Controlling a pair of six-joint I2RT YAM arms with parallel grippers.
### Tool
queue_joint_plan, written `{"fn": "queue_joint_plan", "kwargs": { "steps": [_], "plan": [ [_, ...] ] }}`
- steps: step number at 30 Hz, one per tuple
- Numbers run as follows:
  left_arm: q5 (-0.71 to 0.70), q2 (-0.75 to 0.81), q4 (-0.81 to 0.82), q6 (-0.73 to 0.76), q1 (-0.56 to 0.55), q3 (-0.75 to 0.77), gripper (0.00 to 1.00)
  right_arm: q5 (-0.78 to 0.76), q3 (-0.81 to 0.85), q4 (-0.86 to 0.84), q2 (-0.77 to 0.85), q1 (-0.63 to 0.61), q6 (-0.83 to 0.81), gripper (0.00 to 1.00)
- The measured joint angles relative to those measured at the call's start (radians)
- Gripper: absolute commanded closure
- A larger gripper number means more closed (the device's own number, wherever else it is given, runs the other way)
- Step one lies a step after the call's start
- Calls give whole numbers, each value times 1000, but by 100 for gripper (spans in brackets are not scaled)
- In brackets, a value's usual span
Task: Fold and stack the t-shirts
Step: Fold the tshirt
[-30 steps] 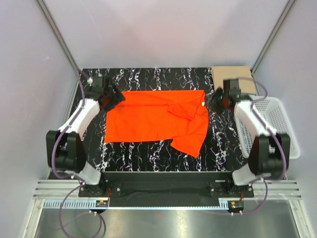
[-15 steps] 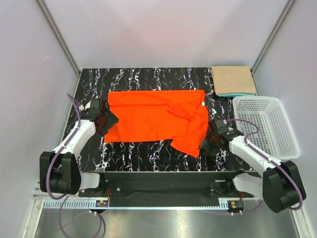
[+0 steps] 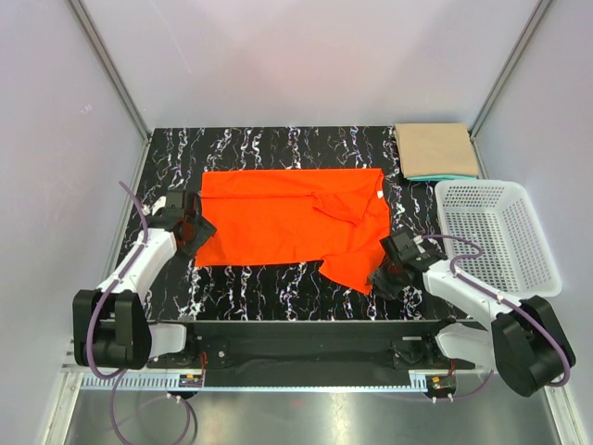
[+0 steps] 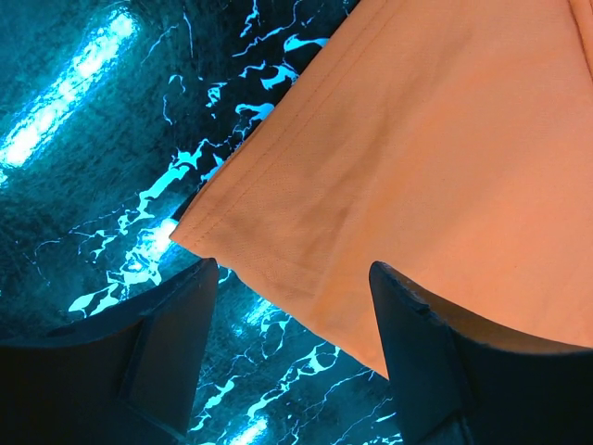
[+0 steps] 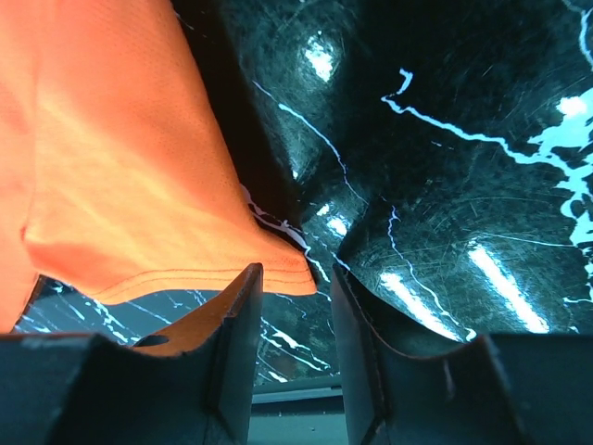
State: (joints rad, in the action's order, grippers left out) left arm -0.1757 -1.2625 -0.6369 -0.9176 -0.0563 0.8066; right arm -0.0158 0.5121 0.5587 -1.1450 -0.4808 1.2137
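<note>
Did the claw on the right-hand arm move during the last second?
Yes. The right gripper came nearer, from beside the folded tan shirt at the back to the orange shirt's near right corner.

We can read no text, brand or number in any view. The only candidate is the small white neck label [image 3: 381, 194] on the orange t-shirt [image 3: 278, 222] (a mere speck from overhead), and its print is illegible to us.

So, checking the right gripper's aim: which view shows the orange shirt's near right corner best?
Right wrist: the corner lies ahead of the open right gripper, hem stitching clear. Top view shows it tiny beside the gripper; left wrist shows another corner.
</note>
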Motion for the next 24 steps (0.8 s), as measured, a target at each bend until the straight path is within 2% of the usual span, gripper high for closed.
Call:
{"fn": "queue_joint_plan", "kwargs": {
  "steps": [9, 12, 14, 15, 16, 24],
  "plan": [
    [-53, 3, -34, -47, 2, -20, 31, -29, 3, -18, -35, -45, 67, 59],
    [-73, 5, -52, -61, 2, -22, 31, -39, 3, -31, -47, -64, 88, 68],
    [-76, 16, -48, -77, 2, -31, 31, -40, 10, -42, -66, -71, 98, 78],
    [-76, 26, -48, -86, 2, -39, 31, -43, 15, -45, -77, -74, 103, 86],
    [-76, 39, -48, -97, 2, -49, 31, -48, 20, -46, -85, -77, 105, 100],
    [-82, 77, -70, -195, 1, -78, 34, -97, 31, -24, -82, -95, 100, 100]
  ]
}}
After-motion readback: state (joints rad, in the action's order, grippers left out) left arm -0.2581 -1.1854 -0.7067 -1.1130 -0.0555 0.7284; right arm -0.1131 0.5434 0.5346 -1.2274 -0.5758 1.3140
